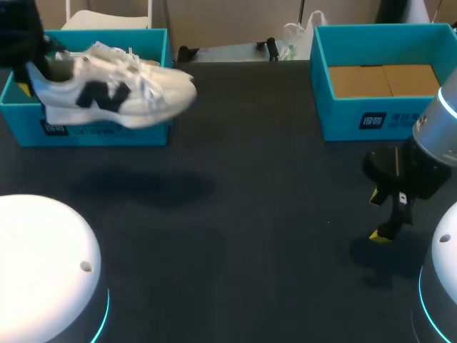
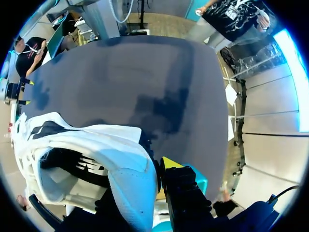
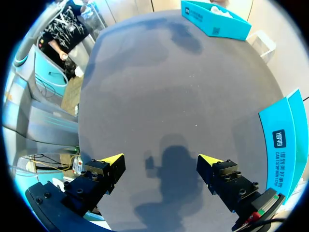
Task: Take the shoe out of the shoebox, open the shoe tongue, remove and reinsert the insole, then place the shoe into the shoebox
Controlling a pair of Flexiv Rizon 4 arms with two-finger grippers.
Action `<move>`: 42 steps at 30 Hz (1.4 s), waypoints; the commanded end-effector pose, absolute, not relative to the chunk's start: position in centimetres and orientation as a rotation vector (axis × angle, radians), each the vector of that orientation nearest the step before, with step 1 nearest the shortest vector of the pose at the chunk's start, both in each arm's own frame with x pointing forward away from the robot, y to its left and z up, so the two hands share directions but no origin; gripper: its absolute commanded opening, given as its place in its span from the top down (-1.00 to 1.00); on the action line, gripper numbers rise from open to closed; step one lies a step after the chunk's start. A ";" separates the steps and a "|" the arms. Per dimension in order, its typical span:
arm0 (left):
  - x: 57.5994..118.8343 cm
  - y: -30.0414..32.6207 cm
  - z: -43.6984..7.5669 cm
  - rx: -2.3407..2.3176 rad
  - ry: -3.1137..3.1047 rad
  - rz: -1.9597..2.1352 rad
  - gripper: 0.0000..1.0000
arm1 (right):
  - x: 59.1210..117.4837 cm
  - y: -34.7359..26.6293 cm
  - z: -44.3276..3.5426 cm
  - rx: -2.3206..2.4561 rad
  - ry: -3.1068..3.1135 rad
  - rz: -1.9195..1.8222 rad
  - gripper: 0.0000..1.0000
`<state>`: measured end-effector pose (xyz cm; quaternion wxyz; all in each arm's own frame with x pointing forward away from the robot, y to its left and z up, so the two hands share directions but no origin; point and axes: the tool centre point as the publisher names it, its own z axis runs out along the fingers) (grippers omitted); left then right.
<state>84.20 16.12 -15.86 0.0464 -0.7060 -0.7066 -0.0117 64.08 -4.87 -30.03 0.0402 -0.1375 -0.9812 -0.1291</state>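
- One step done: my left gripper (image 2: 155, 170), seemingly pinching the heel, holds the shoe (image 1: 118, 89) clear above the shoebox (image 1: 93, 133).
- Tongue, insole and return remain; my right gripper (image 3: 161, 158) hangs spread.

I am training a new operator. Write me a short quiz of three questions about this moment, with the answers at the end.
1. True or false: the white shoe lies inside the left shoebox.
2. On the right gripper, the fingers are: A) open and empty; B) shut on an insole; C) shut on a lace.
3. Which gripper holds the shoe?

Key
1. False: it is held up in the air.
2. A.
3. The left gripper, at the heel.
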 end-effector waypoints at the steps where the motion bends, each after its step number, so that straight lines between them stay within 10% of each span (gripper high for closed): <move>1: 81.7 13.6 -17.6 -2.223 -2.167 -0.146 1.00 | 64.0 -4.8 -30.1 -0.423 -3.009 -0.393 -1.00; 42: 72.4 -2.6 -29.4 -2.202 -2.031 -0.176 1.00 | 64.0 -4.8 -30.1 -0.423 -3.009 -0.393 -1.00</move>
